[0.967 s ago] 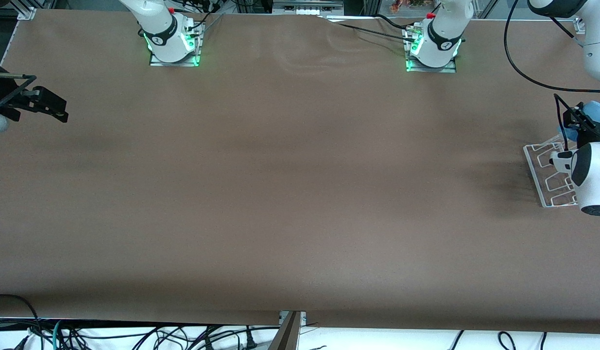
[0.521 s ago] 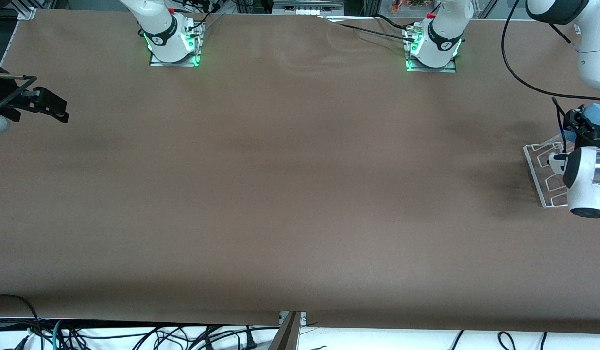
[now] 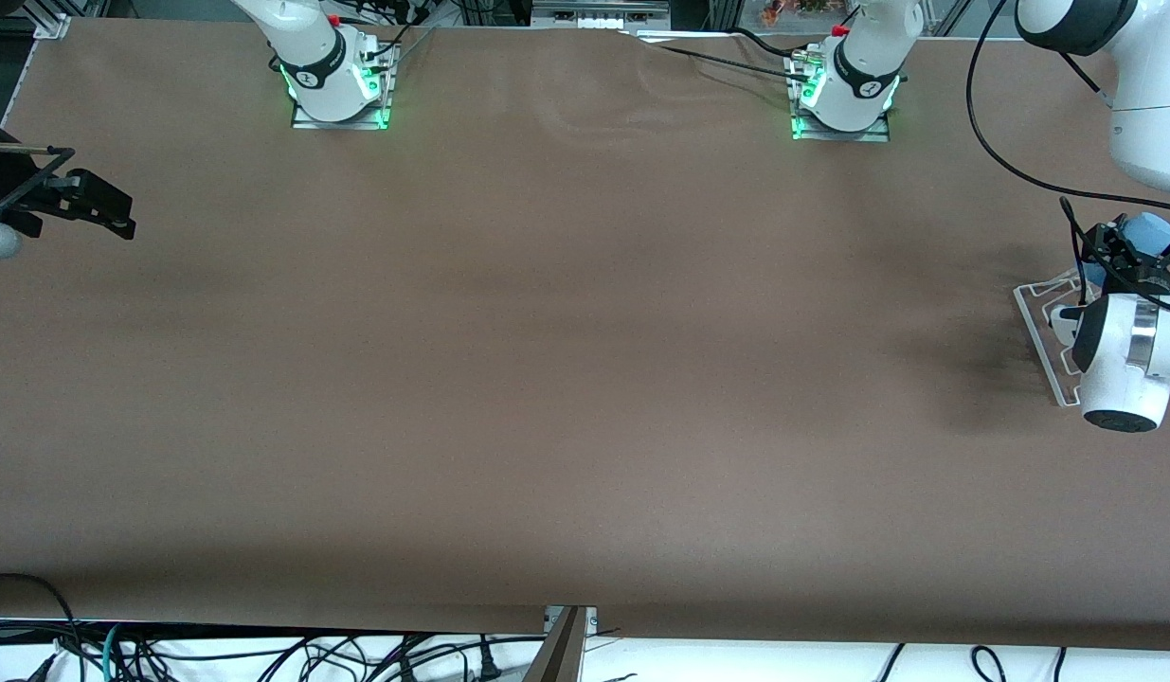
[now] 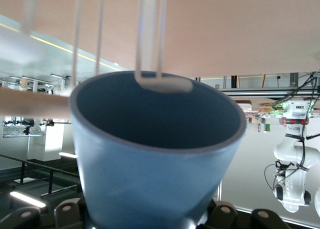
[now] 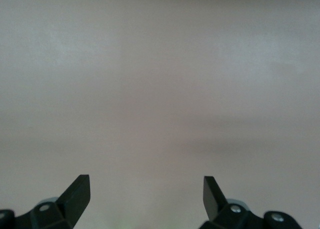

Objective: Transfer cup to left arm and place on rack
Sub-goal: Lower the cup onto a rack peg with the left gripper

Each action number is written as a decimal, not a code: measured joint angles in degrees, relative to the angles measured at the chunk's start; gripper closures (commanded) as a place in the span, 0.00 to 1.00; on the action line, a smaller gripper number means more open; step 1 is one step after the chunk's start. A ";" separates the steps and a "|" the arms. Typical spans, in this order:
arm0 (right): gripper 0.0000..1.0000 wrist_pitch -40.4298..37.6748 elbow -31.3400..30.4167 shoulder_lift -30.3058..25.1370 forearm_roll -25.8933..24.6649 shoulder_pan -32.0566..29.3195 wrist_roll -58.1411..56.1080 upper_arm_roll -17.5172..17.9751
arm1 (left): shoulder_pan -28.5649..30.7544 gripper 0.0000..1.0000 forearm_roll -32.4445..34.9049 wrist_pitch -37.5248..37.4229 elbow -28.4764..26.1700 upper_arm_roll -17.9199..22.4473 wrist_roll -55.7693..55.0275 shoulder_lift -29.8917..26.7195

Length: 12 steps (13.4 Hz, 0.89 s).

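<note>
The light-blue cup (image 3: 1145, 232) is held in my left gripper (image 3: 1129, 258) over the rack (image 3: 1039, 317) at the left arm's end of the table. In the left wrist view the cup (image 4: 155, 174) fills the frame with its mouth turned toward the rack. A white-tipped peg (image 4: 162, 83) sits at the cup's rim, just inside the mouth. The left gripper (image 4: 150, 221) is shut on the cup's base, and the cup hides its fingers. My right gripper (image 3: 118, 218) waits open and empty over bare table at the right arm's end, and it also shows in the right wrist view (image 5: 146, 189).
The rack's thin white pegs run beside the cup. The left arm's thick black cable (image 3: 997, 142) loops above the rack. The two arm bases (image 3: 338, 85) (image 3: 845, 90) stand along the edge of the table farthest from the front camera. The rack lies close to the table's end edge.
My left gripper has shifted a little toward the right arm's end with the cup, over the rack. The rack's corner seems slightly nudged. The right arm has not moved.
</note>
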 measured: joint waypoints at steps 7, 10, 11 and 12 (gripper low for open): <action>0.00 0.00 0.00 0.00 0.00 0.00 -0.02 0.00 | 0.03 0.00 0.00 0.65 0.03 0.10 -0.06 1.18; 0.00 0.00 0.00 0.00 0.00 0.00 -0.02 0.00 | -0.01 0.00 0.00 0.83 0.24 0.10 -0.05 1.18; 0.00 0.00 0.00 0.00 0.00 0.00 -0.02 0.00 | -0.06 0.00 0.00 0.83 0.46 0.10 -0.05 1.17; 0.00 0.00 0.00 0.00 0.00 0.00 -0.02 0.00 | -0.16 0.00 0.00 0.78 0.85 0.06 -0.05 1.15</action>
